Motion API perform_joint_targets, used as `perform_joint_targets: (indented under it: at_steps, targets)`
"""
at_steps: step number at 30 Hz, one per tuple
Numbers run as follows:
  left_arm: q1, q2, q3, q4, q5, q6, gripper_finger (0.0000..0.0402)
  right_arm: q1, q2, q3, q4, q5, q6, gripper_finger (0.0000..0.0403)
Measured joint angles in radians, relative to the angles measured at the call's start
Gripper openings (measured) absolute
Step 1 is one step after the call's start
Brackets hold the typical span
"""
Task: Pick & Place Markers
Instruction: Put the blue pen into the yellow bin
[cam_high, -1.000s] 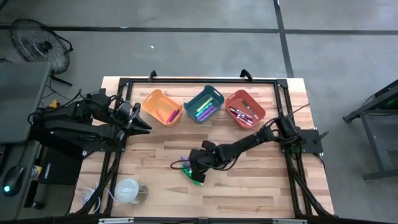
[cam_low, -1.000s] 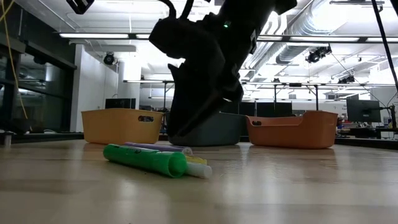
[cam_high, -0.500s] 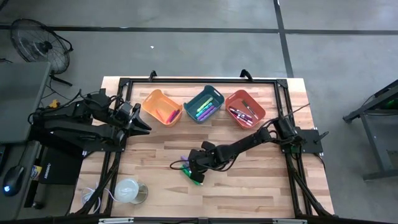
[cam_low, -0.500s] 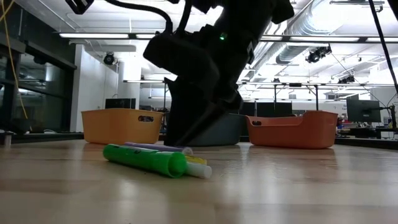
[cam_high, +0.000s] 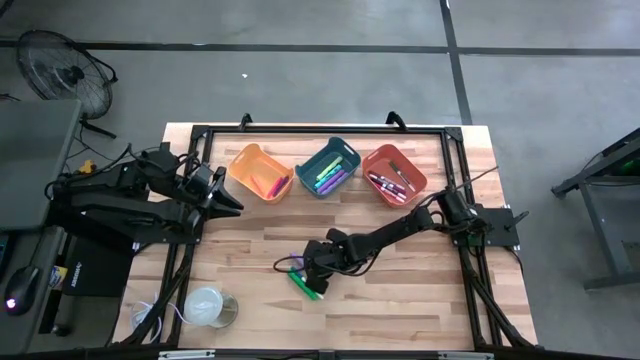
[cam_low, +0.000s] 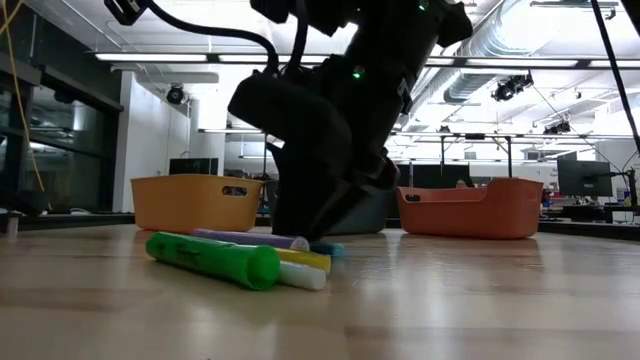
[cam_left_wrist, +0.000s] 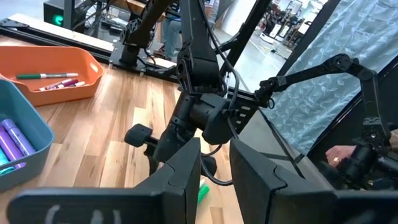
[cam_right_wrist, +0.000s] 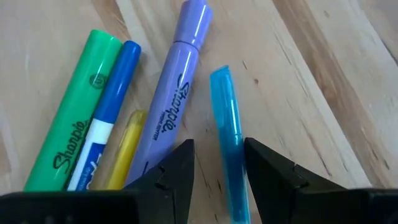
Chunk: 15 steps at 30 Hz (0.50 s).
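Note:
Several markers (cam_high: 303, 281) lie bunched on the table's middle, near side. The right wrist view shows a green one (cam_right_wrist: 73, 134), a blue-and-white one (cam_right_wrist: 112, 118), a yellow one (cam_right_wrist: 126, 149), a purple one (cam_right_wrist: 177, 93) and a light blue one (cam_right_wrist: 226, 118). My right gripper (cam_right_wrist: 214, 163) is open just above them, pointing down, with the light blue marker running between its fingers. In the low view the right arm (cam_low: 320, 130) stands behind the green marker (cam_low: 210, 262). My left gripper (cam_high: 228, 198) is open and hovers near the table's left edge. My right gripper comes at the light blue marker (cam_right_wrist: 231, 155) from above, one finger on either side and lying across it. The marker rests flat on the table. Whether a finger touches it or the purple marker beside it, I cannot tell.
Three bins stand in a row at the far side: a yellow-orange one (cam_high: 258, 172), a teal one (cam_high: 328, 168) and an orange-red one (cam_high: 394, 175), each with markers inside. A white round cup-like thing (cam_high: 207, 305) sits at the near left corner. A black frame borders the table.
My right gripper has sunk lower over the marker bunch. The bunch has slid a little to the left along the table, the green marker most clearly. The light blue marker's end now shows behind the others in the low view.

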Motion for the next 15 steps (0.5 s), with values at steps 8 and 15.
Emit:
perform_joint_targets:
  at_steps: [8,15]
  targets:
    - [0.0,0.0,0.0,0.0,-0.015,0.0,0.0085,-0.013,0.002,0.0,-0.035,-0.034,-0.095,0.0117]
    - [0.0,0.0,0.0,-0.001,-0.017,0.0,0.0085,-0.052,0.001,-0.001,-0.056,-0.114,-0.152,0.0038]
